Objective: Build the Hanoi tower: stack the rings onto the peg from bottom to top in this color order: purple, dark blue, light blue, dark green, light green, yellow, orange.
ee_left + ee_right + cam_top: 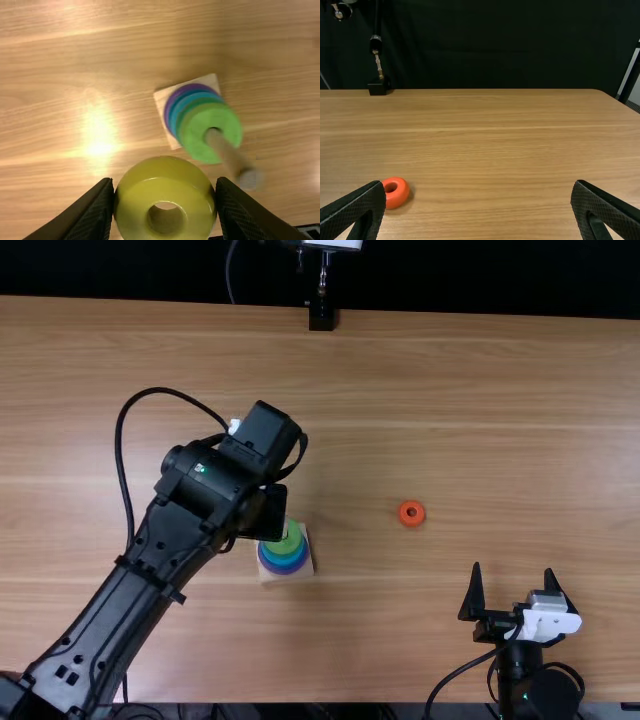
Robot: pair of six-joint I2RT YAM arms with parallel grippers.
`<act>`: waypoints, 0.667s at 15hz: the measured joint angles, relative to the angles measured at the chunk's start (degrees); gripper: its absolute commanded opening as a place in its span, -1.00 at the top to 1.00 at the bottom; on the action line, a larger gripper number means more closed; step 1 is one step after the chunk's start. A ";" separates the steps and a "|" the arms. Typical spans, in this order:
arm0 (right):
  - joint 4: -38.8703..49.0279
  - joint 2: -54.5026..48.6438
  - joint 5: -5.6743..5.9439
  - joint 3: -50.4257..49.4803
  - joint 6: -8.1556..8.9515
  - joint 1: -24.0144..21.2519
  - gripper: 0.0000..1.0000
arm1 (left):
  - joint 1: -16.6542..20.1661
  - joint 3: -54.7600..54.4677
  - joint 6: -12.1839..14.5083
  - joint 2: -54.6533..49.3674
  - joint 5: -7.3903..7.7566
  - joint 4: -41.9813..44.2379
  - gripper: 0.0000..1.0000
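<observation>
- Right claw [513, 568]: fingers apart, nothing between.
- Peg [227, 152]: stiff; rings up to light green [200, 137] sit round it.
- Left claw [164, 181]: clamped on yellow ring [165, 172], near the peg; likely light, rigid, slippery; outer sides suit the grip.
- Orange ring [411, 522]: on the table, small, probably hard; pinch its rim.

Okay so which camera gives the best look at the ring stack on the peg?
The left wrist view: the ring stack shows large, its colors and the peg plain. The top view has it smaller, partly behind the left arm.
</observation>
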 measured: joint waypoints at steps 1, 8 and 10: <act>0.00 0.00 0.00 0.00 0.02 0.02 -1.00 | -0.87 1.79 -0.07 0.92 -0.09 -0.07 1.00; -0.02 0.00 0.00 0.00 0.00 0.02 -1.00 | -3.87 6.75 -1.99 3.30 -0.37 -0.11 1.00; 0.00 0.00 0.00 0.00 0.00 0.02 -1.00 | -3.87 6.75 -2.58 4.13 -0.42 -0.09 1.00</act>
